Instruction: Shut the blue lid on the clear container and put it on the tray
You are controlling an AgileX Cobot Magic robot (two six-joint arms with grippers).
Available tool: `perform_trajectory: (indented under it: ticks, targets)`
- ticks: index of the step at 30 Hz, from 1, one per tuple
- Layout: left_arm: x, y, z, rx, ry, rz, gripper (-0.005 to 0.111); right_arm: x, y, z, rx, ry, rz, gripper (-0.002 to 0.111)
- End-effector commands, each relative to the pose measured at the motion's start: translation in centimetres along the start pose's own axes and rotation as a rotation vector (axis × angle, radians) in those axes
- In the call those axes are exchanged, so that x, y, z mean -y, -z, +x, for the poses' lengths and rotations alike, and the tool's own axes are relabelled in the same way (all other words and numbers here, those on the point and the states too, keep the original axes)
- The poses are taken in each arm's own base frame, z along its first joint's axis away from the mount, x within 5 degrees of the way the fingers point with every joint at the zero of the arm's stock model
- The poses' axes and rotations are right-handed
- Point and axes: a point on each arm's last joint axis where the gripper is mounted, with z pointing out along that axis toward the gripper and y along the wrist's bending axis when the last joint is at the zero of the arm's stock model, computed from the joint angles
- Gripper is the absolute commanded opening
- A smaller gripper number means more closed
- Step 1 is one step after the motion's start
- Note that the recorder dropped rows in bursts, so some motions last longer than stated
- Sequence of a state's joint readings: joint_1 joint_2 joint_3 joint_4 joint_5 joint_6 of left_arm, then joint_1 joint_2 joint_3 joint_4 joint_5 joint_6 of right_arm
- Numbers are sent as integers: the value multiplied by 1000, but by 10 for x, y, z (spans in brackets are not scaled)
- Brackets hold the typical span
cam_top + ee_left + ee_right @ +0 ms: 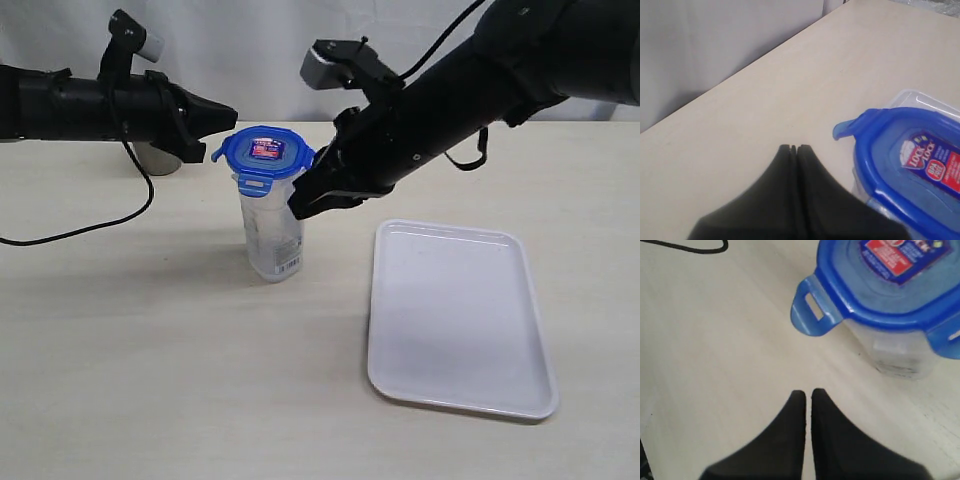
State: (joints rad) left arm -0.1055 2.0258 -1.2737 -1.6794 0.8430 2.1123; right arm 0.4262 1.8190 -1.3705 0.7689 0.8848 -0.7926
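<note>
Bright diffuse light; soft shadows; wrist views slightly blurred.

You're looking at a pale beige wood-grain table (150, 380) that fills most of the scene, with a white fabric backdrop (260, 50) behind its far edge. A thin black cable (100, 226) loops across the tabletop at the left. Far back on the left sits a grey metallic object (155, 160), mostly hidden.

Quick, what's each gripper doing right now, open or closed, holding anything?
Left gripper: closed, holding nothing, tips near the blue lid.
Right gripper: closed, holding nothing.
</note>
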Motion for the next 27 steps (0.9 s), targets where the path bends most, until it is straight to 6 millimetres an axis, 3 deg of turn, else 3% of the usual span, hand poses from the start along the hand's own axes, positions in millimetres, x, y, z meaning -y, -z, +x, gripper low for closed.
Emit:
perform_trajectory:
  ticks: [1, 6, 27]
  targets:
    - [0, -1, 0, 1, -39, 18, 0, 4, -10, -1, 8, 24, 55, 5]
    - [1, -1, 1, -9, -35, 27, 0, 13, -9, -1, 13, 19, 153, 5]
    - [3, -1, 4, -37, -32, 46, 0, 19, -8, -7, 70, 39, 224, 5]
